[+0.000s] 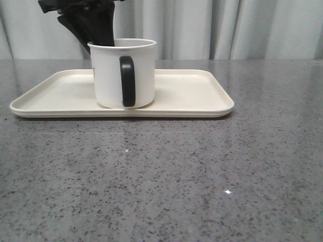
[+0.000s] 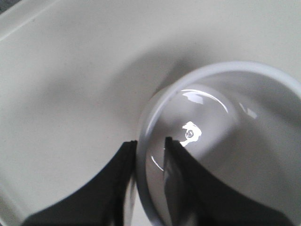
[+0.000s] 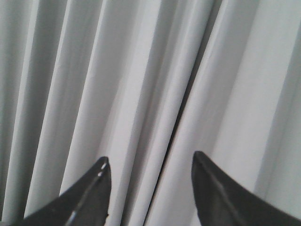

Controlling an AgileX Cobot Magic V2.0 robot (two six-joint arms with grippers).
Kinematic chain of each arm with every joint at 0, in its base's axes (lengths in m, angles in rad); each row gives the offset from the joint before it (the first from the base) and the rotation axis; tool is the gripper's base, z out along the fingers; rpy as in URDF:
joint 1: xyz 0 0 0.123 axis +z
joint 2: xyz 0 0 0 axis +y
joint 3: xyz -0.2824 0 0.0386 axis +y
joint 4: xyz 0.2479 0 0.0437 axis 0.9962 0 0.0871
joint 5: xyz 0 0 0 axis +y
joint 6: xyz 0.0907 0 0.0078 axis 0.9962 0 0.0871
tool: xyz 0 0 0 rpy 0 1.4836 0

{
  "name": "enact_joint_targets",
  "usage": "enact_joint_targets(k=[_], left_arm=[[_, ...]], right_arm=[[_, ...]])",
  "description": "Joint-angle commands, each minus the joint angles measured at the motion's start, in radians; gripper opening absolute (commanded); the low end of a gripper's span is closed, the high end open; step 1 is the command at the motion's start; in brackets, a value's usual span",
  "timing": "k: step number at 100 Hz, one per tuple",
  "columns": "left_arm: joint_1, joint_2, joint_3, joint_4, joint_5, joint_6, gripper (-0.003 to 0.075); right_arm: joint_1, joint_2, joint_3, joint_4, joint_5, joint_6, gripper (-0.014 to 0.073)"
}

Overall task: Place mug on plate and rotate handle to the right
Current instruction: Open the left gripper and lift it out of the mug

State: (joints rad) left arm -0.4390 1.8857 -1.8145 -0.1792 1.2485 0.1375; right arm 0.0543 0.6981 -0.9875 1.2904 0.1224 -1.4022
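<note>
Front view is showing the mug (image 1: 122,73) standing upright on the plate (image 1: 202,96), its handle (image 1: 127,81) pointing toward the camera, not rightward. Reaching down behind the mug, the left gripper (image 2: 149,153) is straddling its rim, one finger inside. Well away, the right gripper (image 3: 149,162) is hanging open, holding nothing.

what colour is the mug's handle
Glossy black, against the white mug body. The handle shows best in the front view, facing the camera.
</note>
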Motion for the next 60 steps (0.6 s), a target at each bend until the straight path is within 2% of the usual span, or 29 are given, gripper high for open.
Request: enact_joint_targets(k=[1,22,46,60], left_arm=[[-0.008,-0.050,-0.032,-0.024,0.015,-0.006,0.0251],[-0.008,-0.050,-0.032,-0.041,0.015,-0.010,0.0340],[-0.006,-0.060,-0.038,-0.044,0.015,-0.010,0.0340],[-0.006,-0.063,-0.116,-0.044,0.015,-0.016,0.0340]], right_arm=[[0.000,0.003,-0.034,0.009,-0.024,-0.007,0.0401],[0.000,0.003,-0.034,0.009,-0.024,-0.007,0.0401],[0.000,0.003,-0.034,0.009,-0.024,-0.007,0.0401],[0.000,0.003,-0.034,0.009,-0.023,-0.007,0.0401]])
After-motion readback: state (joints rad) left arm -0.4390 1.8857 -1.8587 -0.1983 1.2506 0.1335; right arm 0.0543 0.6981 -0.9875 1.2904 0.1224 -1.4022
